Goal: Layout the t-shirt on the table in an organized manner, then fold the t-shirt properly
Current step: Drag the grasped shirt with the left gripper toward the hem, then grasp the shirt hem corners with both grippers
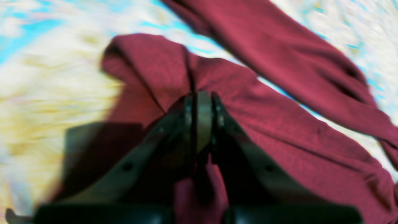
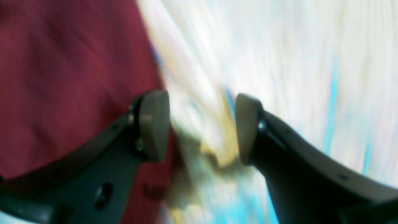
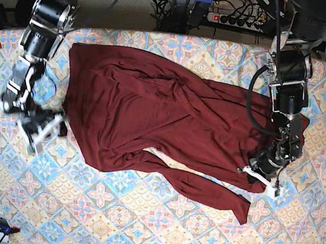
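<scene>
Left gripper [image 1: 203,102] fingers pinched on the t-shirt [image 3: 140,113] fabric near worktop [image 3: 137,227] edge for spreading; right gripper [image 2: 202,127] wide open, empty, beside opposite hem.

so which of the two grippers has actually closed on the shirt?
The left gripper: its jaws are pinched shut on a fold of the shirt. The right gripper stands open at the shirt's edge, holding nothing.

No text, label, brand, number or sign can be read in any of the three views.
</scene>
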{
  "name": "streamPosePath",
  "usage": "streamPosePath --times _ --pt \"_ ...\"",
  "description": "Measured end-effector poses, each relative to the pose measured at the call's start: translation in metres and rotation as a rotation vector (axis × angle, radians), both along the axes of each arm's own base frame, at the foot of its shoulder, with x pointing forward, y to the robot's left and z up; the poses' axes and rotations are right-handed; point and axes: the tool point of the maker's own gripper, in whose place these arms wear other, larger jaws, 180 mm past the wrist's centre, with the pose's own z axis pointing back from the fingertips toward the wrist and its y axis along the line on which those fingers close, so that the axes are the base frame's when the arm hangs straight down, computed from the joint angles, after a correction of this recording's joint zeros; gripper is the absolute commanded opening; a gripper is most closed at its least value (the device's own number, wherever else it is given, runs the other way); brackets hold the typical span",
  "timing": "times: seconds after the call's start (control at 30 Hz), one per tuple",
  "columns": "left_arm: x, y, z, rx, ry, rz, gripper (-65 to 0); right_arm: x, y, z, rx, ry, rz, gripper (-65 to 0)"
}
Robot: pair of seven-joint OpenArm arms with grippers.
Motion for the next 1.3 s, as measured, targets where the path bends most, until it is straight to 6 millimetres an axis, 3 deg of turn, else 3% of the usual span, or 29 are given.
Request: streamPosePath --times 0.03,0.1,0.17,0.23,0.33,0.43,0.57,0.77,0.83,1.03,1.3 --pt "-0.001 0.006 0.001 0.008 0.003 0.002 -65.0 0.011 0.013 0.01 0.016 -0.042 0.033 -32.3" --pt "-0.002 0.017 0.003 0.022 0.002 0.012 -65.0 0.017 0.028 0.01 0.049 -0.059 0.062 -32.3" --pt "-0.005 0.031 0.006 0.043 0.003 0.024 -65.0 0.006 0.033 -0.012 0.05 0.005 0.073 -32.3" --pt "-0.009 0.042 0.006 0.059 0.006 0.036 -65.0 -0.017 0.025 -0.042 0.04 0.089 0.055 -32.3" --pt "-0.014 0.043 0.0 0.062 0.022 0.036 -65.0 -0.015 0.017 -0.042 0.028 0.102 0.043 -32.3" --pt "-0.014 0.044 0.0 0.063 0.022 0.035 -65.0 -0.004 0.026 -0.031 0.043 0.06 0.061 -32.3" --pt "-0.014 0.052 0.003 0.074 0.02 0.046 -65.0 -0.016 0.04 -0.045 0.027 0.106 0.113 -32.7" --pt "-0.014 0.05 0.004 0.071 0.016 0.037 -65.0 -0.013 0.045 -0.045 0.015 0.088 0.136 -33.2" --pt "-0.014 0.052 0.004 0.073 0.017 0.04 -65.0 -0.015 0.049 -0.047 0.011 0.093 0.151 -37.3" --pt "-0.016 0.076 0.014 0.075 -0.002 0.091 -65.0 -0.015 0.052 -0.047 0.011 0.096 0.161 -64.0" --pt "-0.018 0.095 0.021 0.038 -0.031 0.167 -65.0 -0.003 0.054 -0.036 0.012 0.065 0.168 -63.9"
